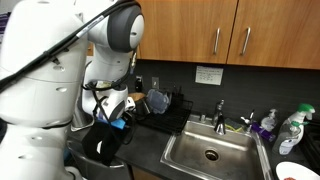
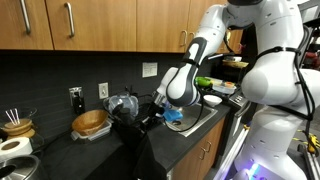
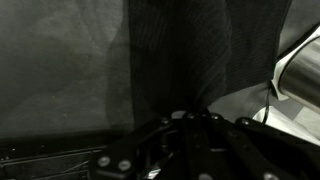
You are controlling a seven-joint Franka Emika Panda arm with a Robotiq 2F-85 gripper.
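A black cloth hangs down over the dark counter beside the sink. It shows in both exterior views as a long dark drape. My gripper is at its top edge, and the same gripper points down and to the side. In the wrist view the gripper is shut, its fingertips pinched on the cloth, whose ribbed fabric fills the upper middle of the picture. The pinched part of the cloth is hidden between the fingertips.
A steel sink with a faucet lies beside the cloth, and bottles stand to the right of it. A dish rack stands at the wall. A wooden bowl, a metal pot and a utensil cup sit along the backsplash.
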